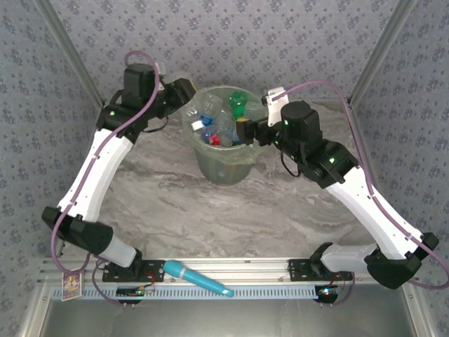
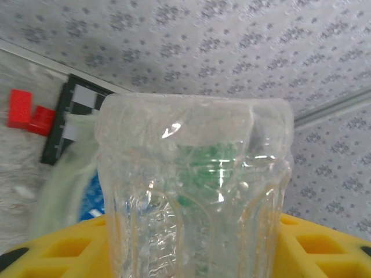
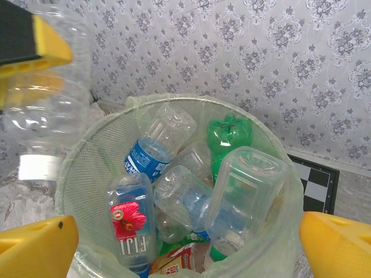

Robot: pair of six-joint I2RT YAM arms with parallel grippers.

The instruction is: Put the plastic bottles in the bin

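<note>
The bin, a pale-green bucket with a liner bag, stands at the back middle of the table. Inside lie several plastic bottles: a clear square one, a green one, a blue-labelled one and a red-flower-labelled one. My left gripper is at the bin's left rim, shut on a clear plastic bottle between its yellow pads. From the right wrist that bottle hangs just outside the left rim. My right gripper stands open over the bin's near-right rim.
A teal stick lies on the front rail. A checkered board and a red block sit behind the bin by the papered back wall. Side walls close in left and right.
</note>
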